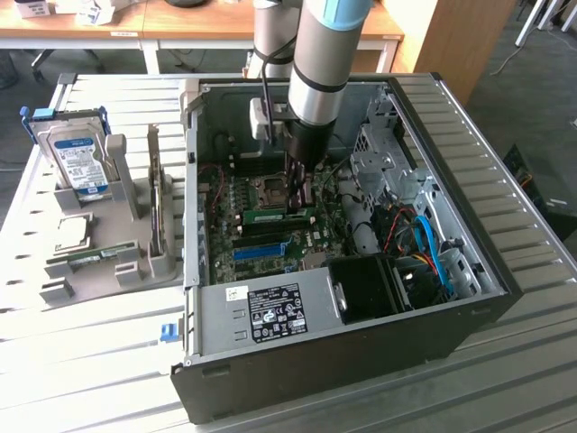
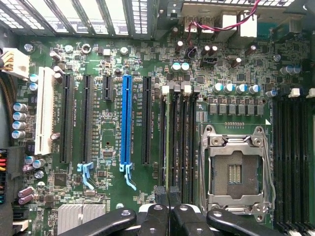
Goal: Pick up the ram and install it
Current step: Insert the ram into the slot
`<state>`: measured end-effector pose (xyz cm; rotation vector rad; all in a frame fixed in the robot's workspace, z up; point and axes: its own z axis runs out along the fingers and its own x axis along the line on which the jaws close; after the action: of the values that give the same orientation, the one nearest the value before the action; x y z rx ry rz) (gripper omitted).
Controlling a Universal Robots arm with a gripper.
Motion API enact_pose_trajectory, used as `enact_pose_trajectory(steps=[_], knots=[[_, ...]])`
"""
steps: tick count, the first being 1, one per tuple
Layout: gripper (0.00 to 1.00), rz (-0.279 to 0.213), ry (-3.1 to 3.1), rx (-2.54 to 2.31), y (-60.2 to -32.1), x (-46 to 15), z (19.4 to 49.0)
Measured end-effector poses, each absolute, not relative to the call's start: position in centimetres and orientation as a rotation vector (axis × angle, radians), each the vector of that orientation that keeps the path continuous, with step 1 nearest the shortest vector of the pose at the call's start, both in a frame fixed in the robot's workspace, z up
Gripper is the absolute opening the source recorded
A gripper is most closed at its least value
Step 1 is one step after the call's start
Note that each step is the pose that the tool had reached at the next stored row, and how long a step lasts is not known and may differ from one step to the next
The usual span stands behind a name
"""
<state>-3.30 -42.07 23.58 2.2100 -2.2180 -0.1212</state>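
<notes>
Gripper (image 1: 298, 198) down inside the open computer case (image 1: 297, 370), and you've got it pinched tight on the top edge of the ram (image 1: 269, 216). That green stick stands on edge on the motherboard (image 1: 225, 230), in the memory slots just beside the CPU socket (image 1: 269, 188). From the wrist you see it edge-on, a thin green line running out from between the dark fingertips (image 2: 160, 194), black slots alongside, the blue slot (image 2: 127, 123) further off. Out on the slatted table (image 1: 505, 180), a grey holder (image 1: 135, 262) carries a hard drive (image 1: 77, 155) and a second green stick (image 1: 90, 260).
</notes>
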Motion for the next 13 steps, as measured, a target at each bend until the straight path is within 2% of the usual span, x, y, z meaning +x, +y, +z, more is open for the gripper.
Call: enact_pose_trajectory(steps=[13], knots=[[0.12, -0.106, -2.218, 2.224, -42.1, -3.49, 23.59]])
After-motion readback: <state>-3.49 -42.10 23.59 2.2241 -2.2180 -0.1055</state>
